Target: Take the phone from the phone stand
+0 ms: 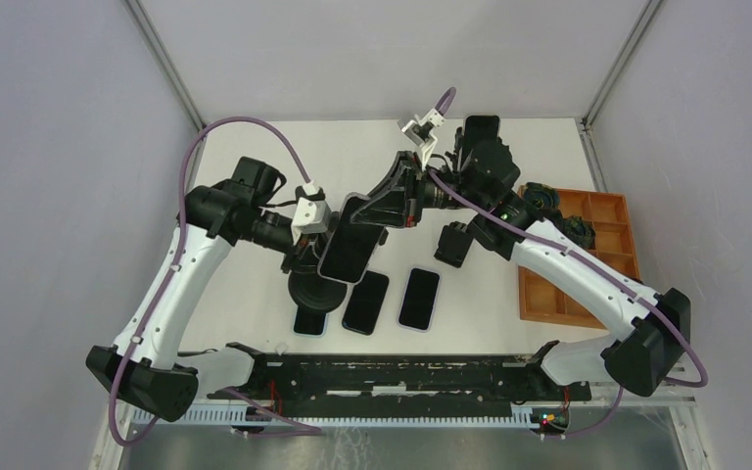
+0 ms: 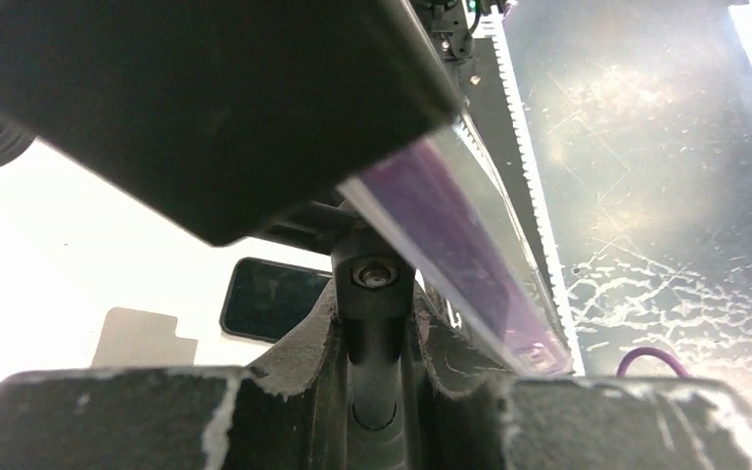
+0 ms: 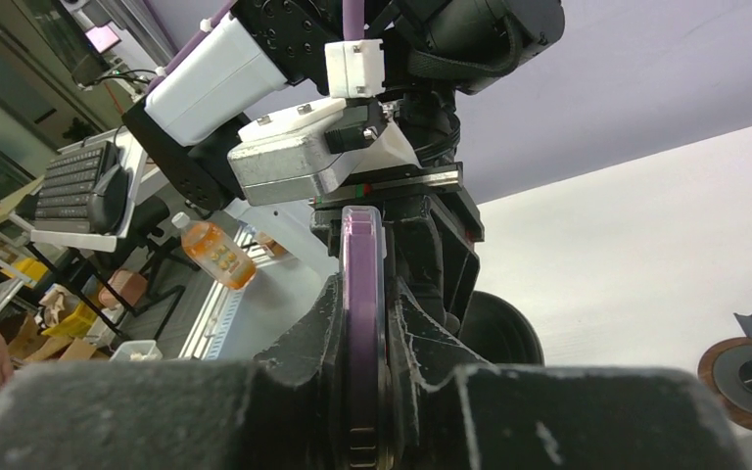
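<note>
Three phones [image 1: 418, 298] flat on table [image 1: 255, 157]; one phone [image 1: 348, 250] on stand [image 1: 315, 289].

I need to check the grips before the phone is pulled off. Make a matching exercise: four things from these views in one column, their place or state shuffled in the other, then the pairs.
Things
1. left gripper
2. right gripper
3. orange tray
4. rightmost flat phone

Place or state
A. lying on the table, untouched
B. shut on the purple-edged phone
C. at the table's right side
D. shut on the stem of the phone stand

Pairs: 1-D, 2-B, 3-C, 4-A
</note>
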Controlling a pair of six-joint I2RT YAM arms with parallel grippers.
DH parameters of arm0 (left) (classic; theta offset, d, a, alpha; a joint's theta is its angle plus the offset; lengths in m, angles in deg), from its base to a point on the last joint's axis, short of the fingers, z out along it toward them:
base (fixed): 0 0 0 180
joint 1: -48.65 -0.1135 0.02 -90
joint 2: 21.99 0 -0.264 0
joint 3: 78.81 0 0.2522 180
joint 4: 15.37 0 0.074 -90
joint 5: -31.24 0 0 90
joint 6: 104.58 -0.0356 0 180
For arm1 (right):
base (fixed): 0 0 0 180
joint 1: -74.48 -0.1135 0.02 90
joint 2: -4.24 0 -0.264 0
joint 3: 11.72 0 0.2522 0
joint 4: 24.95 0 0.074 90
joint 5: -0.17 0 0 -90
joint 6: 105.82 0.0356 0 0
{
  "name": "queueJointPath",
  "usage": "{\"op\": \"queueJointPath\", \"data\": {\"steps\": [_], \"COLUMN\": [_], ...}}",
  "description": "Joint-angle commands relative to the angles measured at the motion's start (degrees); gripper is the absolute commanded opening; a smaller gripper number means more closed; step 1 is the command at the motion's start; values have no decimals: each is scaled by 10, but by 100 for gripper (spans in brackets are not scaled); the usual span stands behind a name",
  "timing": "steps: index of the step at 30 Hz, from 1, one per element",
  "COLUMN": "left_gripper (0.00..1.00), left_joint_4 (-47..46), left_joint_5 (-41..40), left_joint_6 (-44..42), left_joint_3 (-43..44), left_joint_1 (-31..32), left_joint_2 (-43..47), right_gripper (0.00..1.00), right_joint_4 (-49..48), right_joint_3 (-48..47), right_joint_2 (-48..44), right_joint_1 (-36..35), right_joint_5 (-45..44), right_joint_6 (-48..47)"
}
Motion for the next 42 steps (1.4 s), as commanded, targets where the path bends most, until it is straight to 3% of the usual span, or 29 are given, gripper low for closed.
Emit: {"op": "queueJointPath", "data": {"steps": [1, 9, 17, 24, 28, 42], "left_gripper": [2, 2, 2, 2, 2, 2], "left_joint_4": [23, 46, 43, -15, -45, -23], "left_joint_5": [-9, -57, -67, -71, -36, -79], "left_joint_6": [-74, -139, -151, -86, -34, -108], "left_joint_3": [-4, -32, -44, -65, -80, -101], "left_joint_1": [-1, -1, -1, -1, -1, -1], "left_joint_2": [27, 41, 40, 48, 57, 80], "right_gripper": [0, 0, 0, 0, 0, 0], "right_joint_4": [-120, -143, -181, -248, -287, -196], "right_joint_3": [4, -34, -40, 16, 76, -35], "right_joint_2": [-37, -44, -52, -83, -121, -117], "right_joint_1": [50, 103, 130, 131, 132, 145], "right_joint_5": [-5, 4, 6, -19, -64, -75], "right_joint_6": [59, 88, 129, 148, 132, 81]}}
